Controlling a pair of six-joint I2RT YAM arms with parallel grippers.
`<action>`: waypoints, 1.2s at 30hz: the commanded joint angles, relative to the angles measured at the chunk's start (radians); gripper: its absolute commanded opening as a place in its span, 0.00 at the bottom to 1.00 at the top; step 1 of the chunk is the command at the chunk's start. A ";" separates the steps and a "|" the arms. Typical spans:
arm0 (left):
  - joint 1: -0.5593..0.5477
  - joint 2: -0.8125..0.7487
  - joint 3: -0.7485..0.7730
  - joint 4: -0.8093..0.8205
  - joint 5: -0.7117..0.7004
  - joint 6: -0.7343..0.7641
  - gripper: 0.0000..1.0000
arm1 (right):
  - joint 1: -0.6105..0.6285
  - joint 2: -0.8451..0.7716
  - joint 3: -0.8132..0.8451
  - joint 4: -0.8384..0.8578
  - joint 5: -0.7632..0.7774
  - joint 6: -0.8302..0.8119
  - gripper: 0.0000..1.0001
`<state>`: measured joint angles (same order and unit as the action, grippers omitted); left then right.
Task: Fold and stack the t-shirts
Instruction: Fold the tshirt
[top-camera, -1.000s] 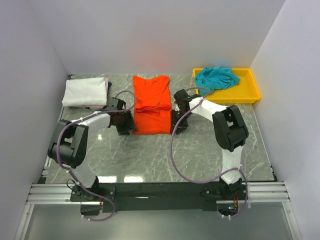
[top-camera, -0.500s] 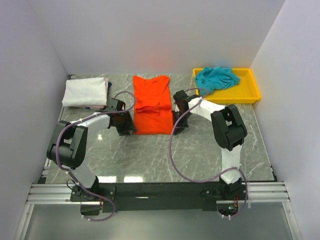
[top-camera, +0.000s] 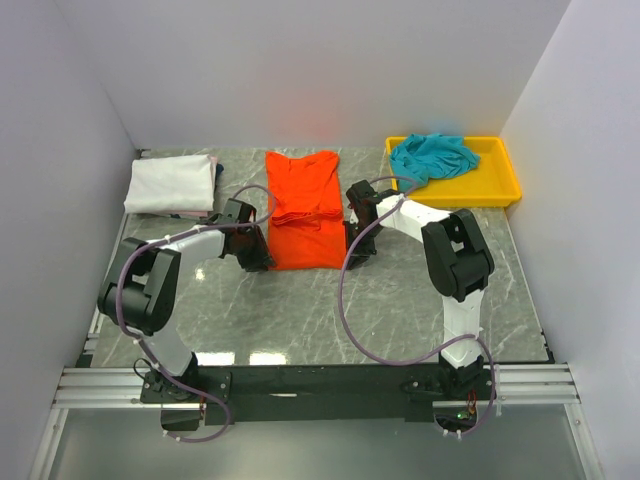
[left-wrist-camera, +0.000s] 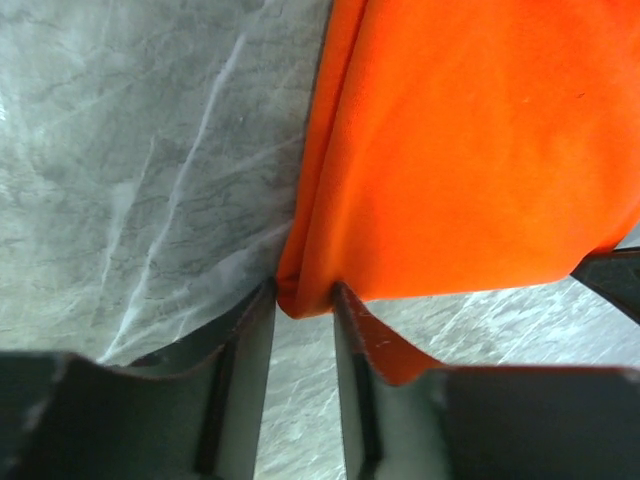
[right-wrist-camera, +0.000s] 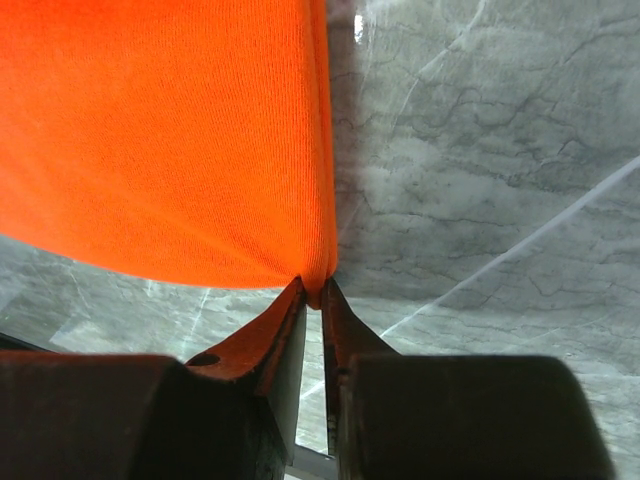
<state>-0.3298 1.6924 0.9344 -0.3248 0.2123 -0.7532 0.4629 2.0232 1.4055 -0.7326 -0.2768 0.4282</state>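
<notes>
The orange-red t-shirt (top-camera: 300, 210) lies partly folded in the middle of the table, collar end away from me. My left gripper (top-camera: 262, 255) sits at its near left corner. In the left wrist view the folded cloth edge (left-wrist-camera: 470, 150) fills the gap of the left gripper (left-wrist-camera: 303, 300) and touches both fingers. My right gripper (top-camera: 350, 250) is at the near right corner, and in the right wrist view the right gripper (right-wrist-camera: 313, 290) pinches the cloth corner (right-wrist-camera: 160, 130) tightly. A folded white t-shirt (top-camera: 172, 183) lies at the back left. The teal t-shirt (top-camera: 432, 155) is crumpled in the tray.
The yellow tray (top-camera: 495, 190) stands at the back right against the wall. White walls close the table on three sides. Grey marble table (top-camera: 300, 310) shows between the orange shirt and the arm bases.
Both grippers have closed onto the near corners of the orange-red shirt. The left gripper edged slightly right toward the cloth. The shirt itself has barely moved.
</notes>
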 joint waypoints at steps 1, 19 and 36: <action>-0.009 0.023 0.007 -0.008 -0.028 -0.023 0.35 | 0.005 0.006 0.001 -0.002 0.037 -0.016 0.17; -0.015 -0.121 0.030 -0.105 -0.093 0.017 0.00 | -0.004 -0.129 0.036 -0.099 0.073 -0.031 0.00; -0.044 -0.462 -0.083 -0.379 -0.025 -0.020 0.00 | 0.057 -0.477 -0.221 -0.223 0.025 -0.002 0.00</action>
<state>-0.3779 1.2926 0.8845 -0.5930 0.1947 -0.7723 0.5072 1.6386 1.2324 -0.8619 -0.2802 0.4290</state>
